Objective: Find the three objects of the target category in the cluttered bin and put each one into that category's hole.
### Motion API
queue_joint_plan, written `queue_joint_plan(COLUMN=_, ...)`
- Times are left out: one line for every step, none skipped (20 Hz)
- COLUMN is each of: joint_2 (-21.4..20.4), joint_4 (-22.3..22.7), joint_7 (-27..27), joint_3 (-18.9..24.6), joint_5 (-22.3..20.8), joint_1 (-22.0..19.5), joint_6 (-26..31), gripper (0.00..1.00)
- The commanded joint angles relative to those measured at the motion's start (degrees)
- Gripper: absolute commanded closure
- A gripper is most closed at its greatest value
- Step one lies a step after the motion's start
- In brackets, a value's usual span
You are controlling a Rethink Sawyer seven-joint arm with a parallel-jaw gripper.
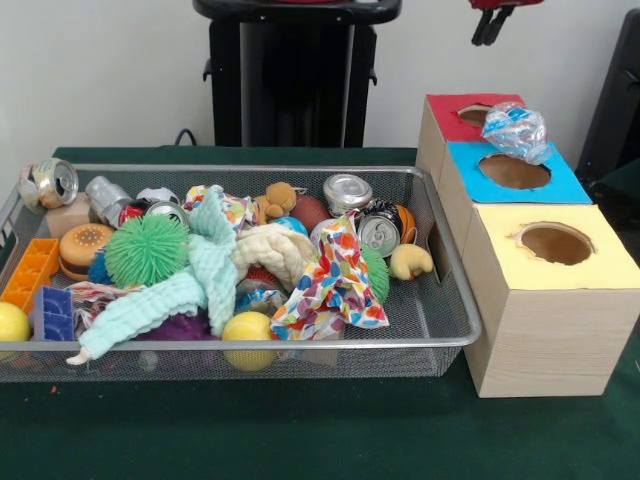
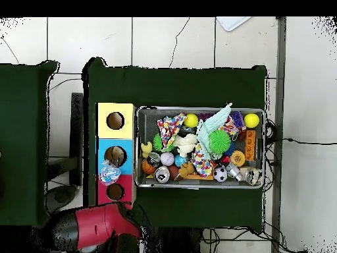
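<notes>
One clear crumpled water bottle [image 1: 516, 131] with a blue-and-white label lies on top of the boxes, across the seam between the red and blue surrounds, at the far rim of the blue-surround hole [image 1: 514, 171]. It also shows in the overhead view [image 2: 109, 174], beside the blue-surround hole [image 2: 115, 156]. My gripper [image 1: 493, 27] hangs at the top edge, well above and behind the bottle, holding nothing. The wire-mesh bin [image 1: 455, 340] is full of clutter. I see one other clear bottle in it, at the far left; any others are hidden.
The red-surround hole [image 1: 475, 113] and the yellow-surround hole [image 1: 556, 243] flank the blue one. The bin holds metal cans [image 1: 379, 235], a green spiky ball [image 1: 146, 250], cloths [image 1: 335, 280], yellow balls [image 1: 248, 327] and toys. My red arm [image 2: 99, 224] sits by the boxes' red end.
</notes>
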Motion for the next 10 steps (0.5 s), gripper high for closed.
queue_joint_plan(joint_2=4.6, joint_4=3.2, joint_7=13.4, joint_3=4.5, joint_5=4.9, joint_1=2.4, joint_6=-6.2, gripper=1.00)
queue_joint_plan(joint_2=5.1, joint_4=2.5, joint_7=13.4, joint_3=4.5, joint_5=5.3, joint_1=2.8, joint_6=-6.1, gripper=1.00)
queue_joint_plan(joint_2=5.1, joint_4=2.6, joint_7=13.6, joint_3=4.4, joint_5=5.9, joint_1=3.3, joint_6=-6.5, gripper=1.00)
queue_joint_plan(joint_2=5.9, joint_4=1.8, joint_7=13.6, joint_3=4.3, joint_5=5.9, joint_1=3.5, joint_6=-6.6, gripper=1.00)
queue_joint_plan(joint_2=6.8, joint_4=1.5, joint_7=13.3, joint_3=4.3, joint_5=6.0, joint_1=3.6, joint_6=-7.5, gripper=1.00)
queue_joint_plan(joint_2=8.0, joint_4=0.8, joint_7=13.4, joint_3=4.0, joint_5=6.0, joint_1=3.8, joint_6=-8.3, gripper=1.00)
queue_joint_plan(joint_2=9.4, joint_4=-0.2, joint_7=13.6, joint_3=3.7, joint_5=6.0, joint_1=4.1, joint_6=-9.4, gripper=1.00)
queue_joint_plan(joint_2=10.1, joint_4=-0.8, joint_7=13.8, joint_3=3.4, joint_5=6.2, joint_1=4.4, joint_6=-9.7, gripper=1.00)
queue_joint_plan(joint_2=10.9, joint_4=-1.4, joint_7=14.0, joint_3=3.2, joint_5=6.3, joint_1=4.7, joint_6=-10.0, gripper=1.00)
queue_joint_plan(joint_2=11.0, joint_4=-1.2, joint_7=14.0, joint_3=3.1, joint_5=6.5, joint_1=5.1, joint_6=-10.2, gripper=1.00)
